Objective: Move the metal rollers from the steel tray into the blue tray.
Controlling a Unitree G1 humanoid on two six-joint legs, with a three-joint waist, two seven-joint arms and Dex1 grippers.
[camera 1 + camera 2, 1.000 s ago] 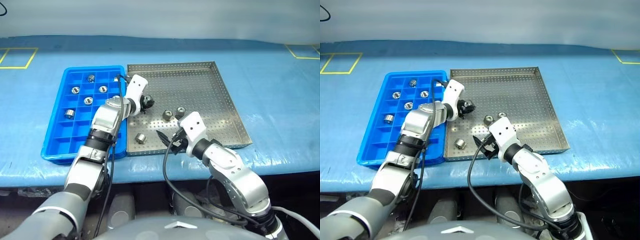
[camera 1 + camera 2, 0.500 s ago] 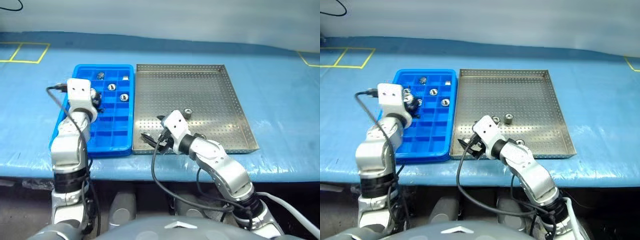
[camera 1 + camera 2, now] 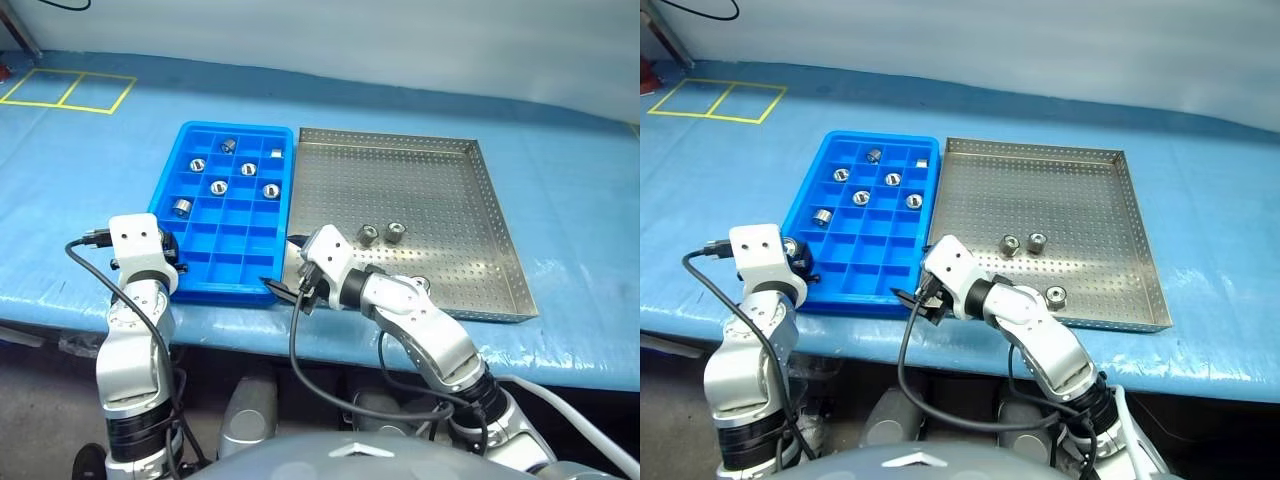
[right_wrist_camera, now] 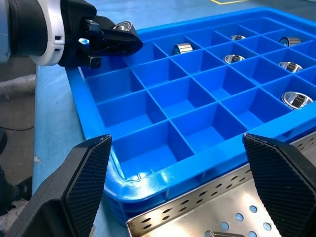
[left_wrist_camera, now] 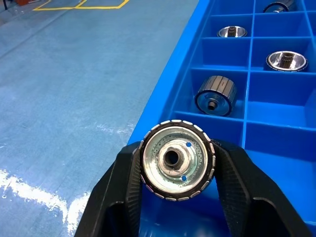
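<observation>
A roller (image 5: 177, 166) sits clamped between the left gripper's (image 5: 177, 197) jaws, hovering at the blue tray's (image 3: 172, 192) outer near rim, not yet over a free compartment. A second ago that gripper was at the steel tray (image 3: 470, 300), by the loose rollers; it has since swung across the blue tray to its far side, so a pick is done and only the drop remains. Seven rollers (image 3: 216, 186) already lie in blue compartments. Four rollers (image 3: 1038, 241) are left on the steel tray: two together, two nearer the front rim. The right gripper (image 4: 173, 187), jaws wide and empty, has moved to the steel tray's near corner beside the blue tray. Both trays rest on the table (image 3: 560, 200).
</observation>
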